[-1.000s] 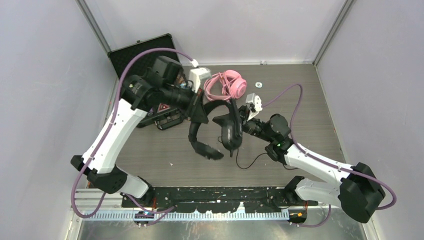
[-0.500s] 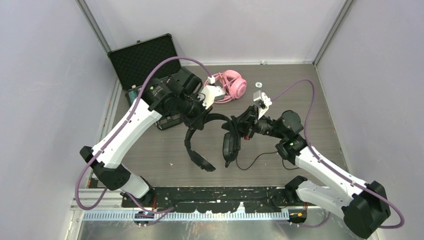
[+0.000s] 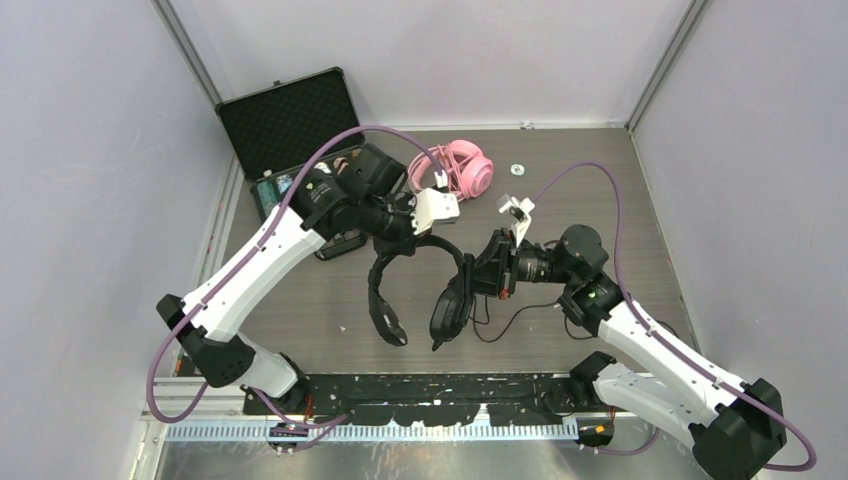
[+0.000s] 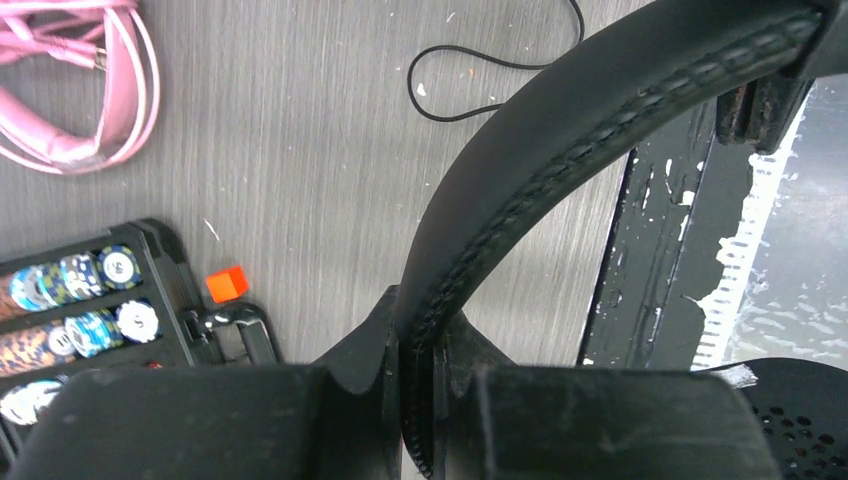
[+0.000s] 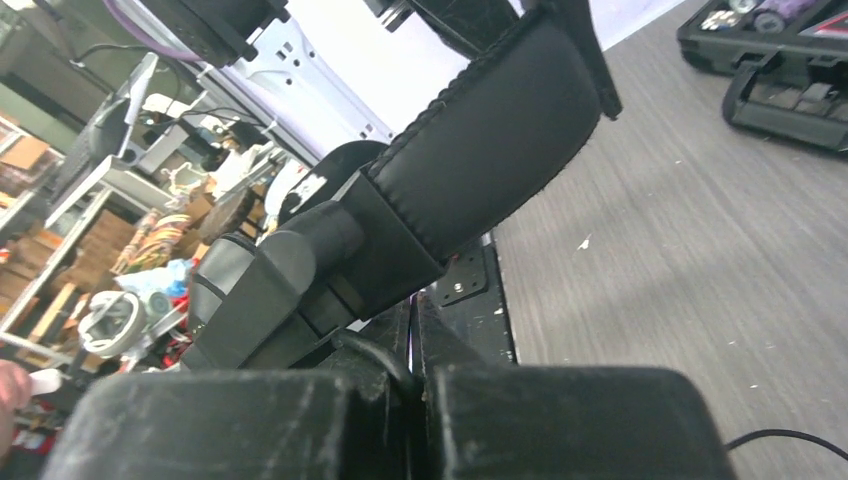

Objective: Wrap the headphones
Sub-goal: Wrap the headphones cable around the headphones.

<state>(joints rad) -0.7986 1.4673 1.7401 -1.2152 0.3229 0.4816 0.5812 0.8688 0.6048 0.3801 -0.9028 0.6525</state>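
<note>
- Progress check — black headphones (image 3: 432,243) are up off the tabletop (image 3: 620,200), carried between both arms with the earcups dangling down.
- left fingers (image 4: 350,385) are clamped on the middle of the headband. right fingers (image 5: 560,420) are pinched together on the black cable near one cup, as far as I can tell.
- black cable (image 3: 505,322) lies in loose squiggles on the tabletop under the right arm, so I'd say no wrapping done on this one yet.
- pink headphones (image 3: 467,168) sit at the far edge with the pink cable (image 3: 425,172) looped beside them — maybe bundled, can't tell if it's properly wrapped.
- Halfway at best, I reckon. Winding the black cable is what's left.
</note>
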